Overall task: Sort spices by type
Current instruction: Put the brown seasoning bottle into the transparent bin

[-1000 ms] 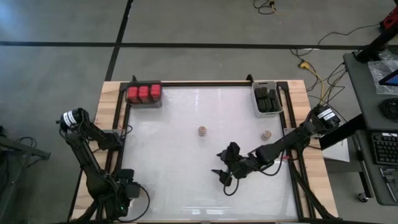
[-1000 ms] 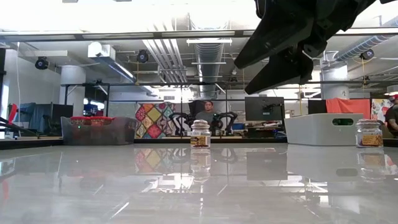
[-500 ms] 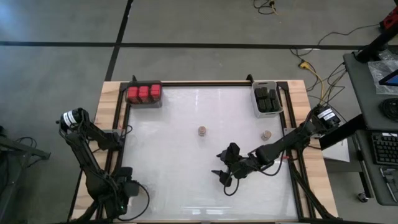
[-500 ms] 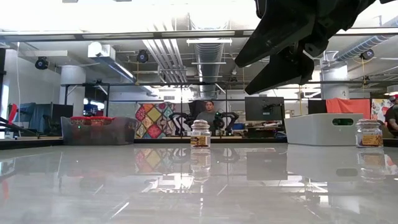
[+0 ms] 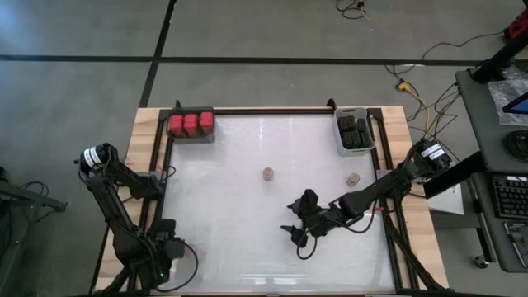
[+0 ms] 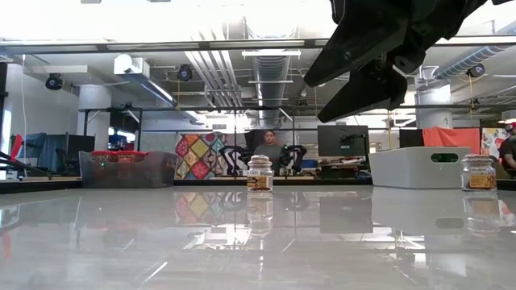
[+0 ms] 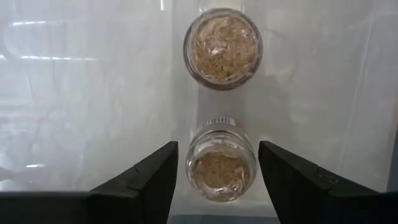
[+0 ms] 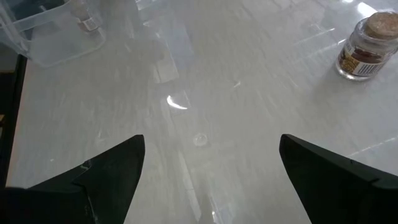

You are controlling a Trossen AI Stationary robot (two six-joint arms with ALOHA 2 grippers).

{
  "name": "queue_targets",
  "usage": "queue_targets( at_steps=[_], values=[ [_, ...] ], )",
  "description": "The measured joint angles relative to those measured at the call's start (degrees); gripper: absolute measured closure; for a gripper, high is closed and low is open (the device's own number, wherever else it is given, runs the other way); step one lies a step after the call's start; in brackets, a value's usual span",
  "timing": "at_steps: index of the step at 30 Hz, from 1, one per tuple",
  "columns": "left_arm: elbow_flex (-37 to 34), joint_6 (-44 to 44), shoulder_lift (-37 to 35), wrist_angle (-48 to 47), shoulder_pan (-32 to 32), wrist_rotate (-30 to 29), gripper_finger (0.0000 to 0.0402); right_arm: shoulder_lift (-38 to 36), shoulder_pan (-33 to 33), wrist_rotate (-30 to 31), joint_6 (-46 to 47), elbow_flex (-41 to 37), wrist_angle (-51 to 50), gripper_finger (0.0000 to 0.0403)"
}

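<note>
White, shiny table (image 5: 247, 247) in a wood frame, on a grey floor (image 5: 82, 82) with dark lines. Cables (image 5: 417, 91) on that floor out past 1 o'clock. A keyboard (image 5: 510, 196) on a desk out past 3 o'clock. Beyond the table, a big open room: pipes (image 6: 270, 76) under the ceiling, a bright patchwork panel (image 6: 197, 155), screens (image 6: 343, 141) and a person (image 6: 268, 147) sitting far back.

At 11 o'clock: red spices (image 5: 190, 124), side by side in a low bin (image 5: 191, 139). At 1 o'clock: black spices (image 5: 355, 132), packed in a grey bin (image 5: 341, 140). Just toward 12 from the middle: a lone jar (image 5: 268, 173), upright. Toward 2 o'clock: a second jar (image 5: 353, 178), upright too, well apart from the first.

Right gripper (image 5: 295, 238): toward 5 o'clock from the middle. Hangs above bare table, jaws spread wide, nothing in them.

Left gripper (image 7: 216, 152): over the table's corner near 7 o'clock. Points down at two more jars, the near jar (image 7: 221, 171) right under it and the far jar (image 7: 222, 46) just beyond. The near jar is not held.

Writing: only a small barcode strip (image 7: 217, 121) on the near jar. Brown labels on the two table jars, too small to read.
</note>
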Motion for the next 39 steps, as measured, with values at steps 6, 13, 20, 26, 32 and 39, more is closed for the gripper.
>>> queue_targets(
  at_steps=[6, 13, 20, 26, 32, 39],
  values=[
    [0.1, 0.0, 0.0, -0.8, 0.0, -0.9, 0.0194, 0.0, 0.0, 0.0, 0.0, 0.0, 0.0, 0.0039],
    [4.6, 0.9, 0.0, -1.7, 0.1, -5.8, 0.0194, 0.0, 0.0, 0.0, 0.0, 0.0, 0.1, 0.0039],
    [10.1, 3.3, 0.0, -1.4, 2.1, -20.7, 0.0195, 0.0, 0.0, 0.0, -0.2, 0.0, 0.5, 0.0039],
    [8.7, 10.1, 0.0, 1.4, 8.4, -21.7, 0.0201, 0.0, 0.0, 0.0, -0.2, 0.0, 1.4, 0.0039],
    [7.2, 14.5, 0.0, 2.6, 11.3, -19.4, 0.0204, 0.0, 0.6, 0.0, -0.2, 0.0, 1.4, 0.0039],
    [5.2, 15.1, 0.0, 4.8, 11.7, -15.5, 0.0204, 0.0, 0.9, -0.1, -0.6, 0.0, 1.3, 0.0039]
  ],
)
